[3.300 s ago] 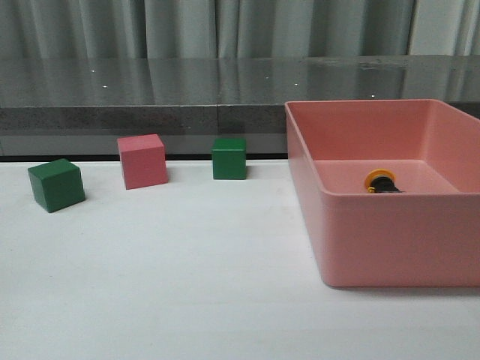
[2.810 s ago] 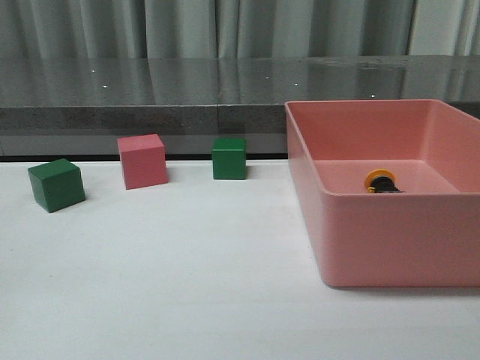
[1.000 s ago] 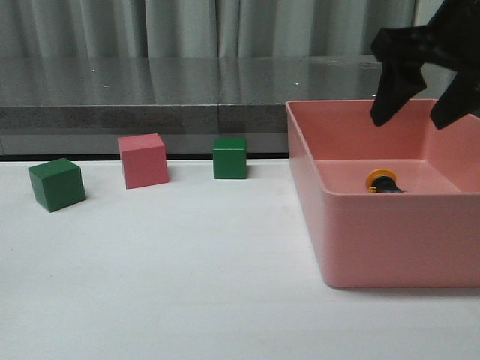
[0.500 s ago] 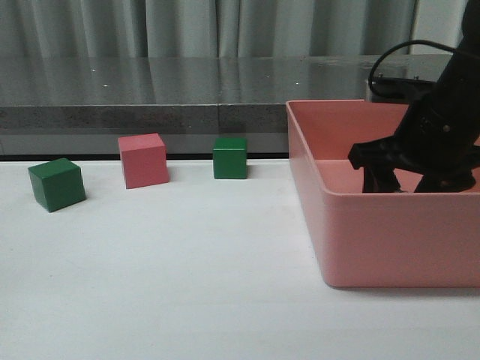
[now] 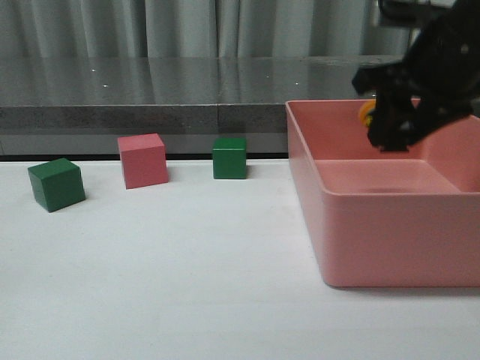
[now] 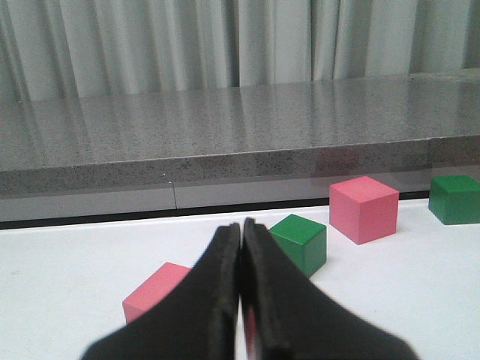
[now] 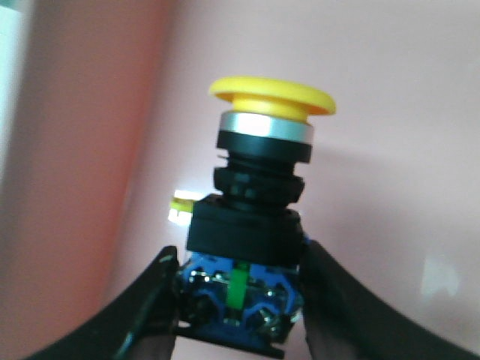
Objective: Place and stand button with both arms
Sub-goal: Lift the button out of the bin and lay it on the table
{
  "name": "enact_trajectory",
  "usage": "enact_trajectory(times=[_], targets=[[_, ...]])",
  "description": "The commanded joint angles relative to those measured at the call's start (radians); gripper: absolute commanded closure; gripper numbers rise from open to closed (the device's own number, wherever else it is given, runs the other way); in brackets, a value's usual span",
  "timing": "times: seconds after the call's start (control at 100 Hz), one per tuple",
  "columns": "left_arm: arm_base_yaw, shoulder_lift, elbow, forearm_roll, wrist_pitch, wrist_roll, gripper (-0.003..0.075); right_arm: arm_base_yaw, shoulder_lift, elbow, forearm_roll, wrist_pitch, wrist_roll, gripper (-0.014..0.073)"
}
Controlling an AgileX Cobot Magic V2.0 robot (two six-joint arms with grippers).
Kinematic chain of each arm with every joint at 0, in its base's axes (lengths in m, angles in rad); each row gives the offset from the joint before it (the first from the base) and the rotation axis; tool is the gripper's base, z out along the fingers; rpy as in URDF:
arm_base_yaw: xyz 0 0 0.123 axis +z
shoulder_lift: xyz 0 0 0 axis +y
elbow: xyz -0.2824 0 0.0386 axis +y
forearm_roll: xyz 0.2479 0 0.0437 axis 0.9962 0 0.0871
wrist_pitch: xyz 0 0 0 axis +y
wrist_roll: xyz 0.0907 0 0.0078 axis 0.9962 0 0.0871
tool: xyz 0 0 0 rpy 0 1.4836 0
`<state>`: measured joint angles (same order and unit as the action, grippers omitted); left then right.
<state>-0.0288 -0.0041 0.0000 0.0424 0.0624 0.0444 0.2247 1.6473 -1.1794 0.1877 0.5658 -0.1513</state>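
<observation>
On the white counter (image 5: 187, 285), nearest the camera on the robot's right, a pink bin (image 5: 390, 225) is standing with its open top up and its floor showing bare. Farther back on the left, three blocks are sitting in a loose row: a green block (image 5: 56, 184) at the far left, a pink block (image 5: 142, 160) beside it, and another green block (image 5: 229, 157) closer to the bin. They are apart from one another.

Above the bin's far half, the right claw (image 5: 390, 124) is hanging from the black right arm (image 5: 435, 67), clear of the bin's floor. It is pinching the button (image 7: 255, 225): in the right wrist view the two black fingers (image 7: 154, 307) are pressing on either side of the blue-clear base, with the black body, silver collar and yellow cap pointing away from the claw. In the front view only a sliver of the yellow cap (image 5: 365, 112) is peeking out beside the claw, against the bin's back wall.

The left claw (image 6: 241, 300) is showing only in its own wrist view, its two black fingers pressed together with nothing between them, hovering high over the counter. Beyond it, pink and green blocks are lying before a grey stone ledge (image 6: 225, 142) and a pale curtain (image 6: 225, 37).
</observation>
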Motion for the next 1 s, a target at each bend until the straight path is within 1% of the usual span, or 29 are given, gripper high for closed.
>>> enact_trajectory(times=[0.0,0.19,0.32,0.39,0.54,0.68,0.82,0.99], targets=[[0.003,-0.031,0.046,-0.009,-0.079,-0.007,0.0740,0.053,-0.100,-0.097,0.005,0.036,-0.080,0.0621],[0.003,-0.031,0.046,-0.009,-0.079,-0.007,0.0740,0.254,-0.076,-0.266,0.006,0.168,-0.399,0.0621],[0.003,-0.031,0.046,-0.009,-0.079,-0.007,0.0740,0.374,0.004,-0.344,0.006,0.209,-0.559,0.0621],[0.003,-0.031,0.046,-0.009,-0.079,-0.007,0.0740,0.413,0.064,-0.376,0.006,0.218,-0.645,0.0621],[0.003,-0.031,0.046,-0.009,-0.079,-0.007,0.0740,0.459,0.217,-0.445,0.006,0.234,-0.815,0.0621],[0.003,-0.031,0.046,-0.009,-0.079,-0.007,0.0740,0.481,0.344,-0.503,0.006,0.226,-0.895,0.0621],[0.003,-0.031,0.046,-0.009,-0.079,-0.007,0.0740,0.487,0.436,-0.551,0.006,0.199,-0.898,0.0621],[0.003,-0.031,0.046,-0.009,-0.079,-0.007,0.0740,0.488,0.480,-0.575,0.006,0.210,-0.898,0.0612]])
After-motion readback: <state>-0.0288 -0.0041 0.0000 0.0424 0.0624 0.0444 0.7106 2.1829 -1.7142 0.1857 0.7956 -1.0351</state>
